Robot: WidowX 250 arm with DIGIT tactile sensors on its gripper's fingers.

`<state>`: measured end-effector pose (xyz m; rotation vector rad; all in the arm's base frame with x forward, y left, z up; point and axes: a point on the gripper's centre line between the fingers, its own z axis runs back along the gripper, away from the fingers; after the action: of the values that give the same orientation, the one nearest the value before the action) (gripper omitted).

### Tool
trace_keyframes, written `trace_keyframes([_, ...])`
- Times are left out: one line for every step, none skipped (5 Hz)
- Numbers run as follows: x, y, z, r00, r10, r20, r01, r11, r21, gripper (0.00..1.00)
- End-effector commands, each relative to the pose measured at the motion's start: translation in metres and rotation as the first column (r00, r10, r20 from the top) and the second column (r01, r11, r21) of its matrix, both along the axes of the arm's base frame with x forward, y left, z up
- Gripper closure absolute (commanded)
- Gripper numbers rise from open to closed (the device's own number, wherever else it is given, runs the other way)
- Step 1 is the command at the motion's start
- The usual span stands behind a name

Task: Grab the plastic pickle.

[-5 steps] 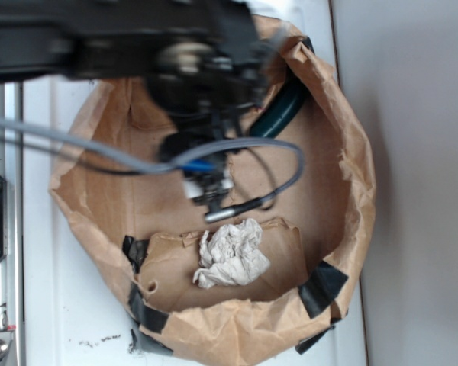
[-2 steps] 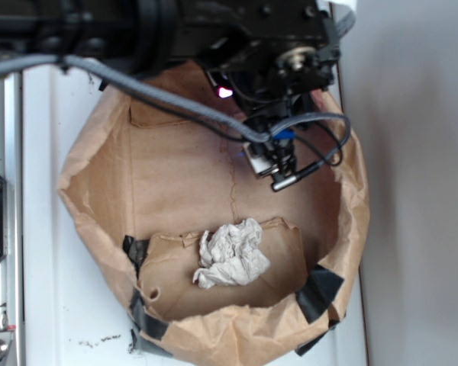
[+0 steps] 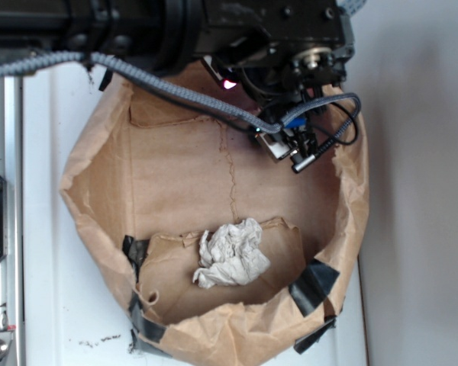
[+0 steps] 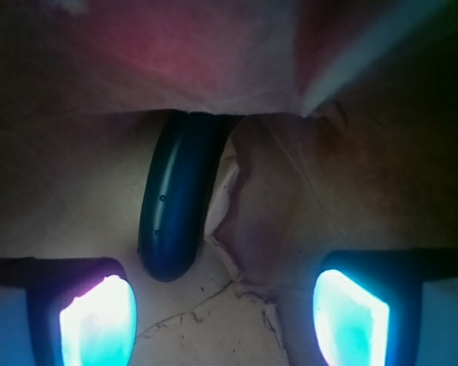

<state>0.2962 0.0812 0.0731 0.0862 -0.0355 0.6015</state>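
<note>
In the wrist view, the gripper has its jaws spread wide with nothing between them; the two glowing fingertips sit at the bottom corners of the frame. Just beyond the left one lies the plastic pickle, dark green and glossy, its rounded near end resting on the brown paper floor while its far end slips under a fold of paper. It is apart from both fingertips. No brand, label or writing can be read anywhere.

From the exterior view, the gripper hangs inside the upper right of the paper bag, and the arm hides the pickle. A crumpled paper wad lies near the lower rim, well apart. Black tape patches hold the bag's edge.
</note>
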Motion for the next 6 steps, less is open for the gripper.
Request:
trace_keyframes([0.003, 0.013, 0.015, 0.998, 0.024, 0.051, -0.025, 1.0, 0.015, 0.0])
trace_keyframes([0.022, 0.011, 0.007, 0.995, 0.031, 0.092, -0.028, 0.999, -0.025, 0.0])
trace_keyframes([0.038, 0.003, -0.003, 0.997, 0.033, 0.07, -0.033, 0.999, 0.001, 0.0])
trace_keyframes([0.043, 0.003, -0.017, 0.999, 0.008, 0.048, -0.01, 1.0, 0.029, 0.0])
trace_keyframes([0.043, 0.002, -0.026, 0.999, -0.003, 0.034, 0.001, 0.997, 0.073, 1.0])
trace_keyframes([0.039, 0.001, -0.02, 0.998, -0.005, 0.057, 0.0, 0.995, 0.099, 1.0])
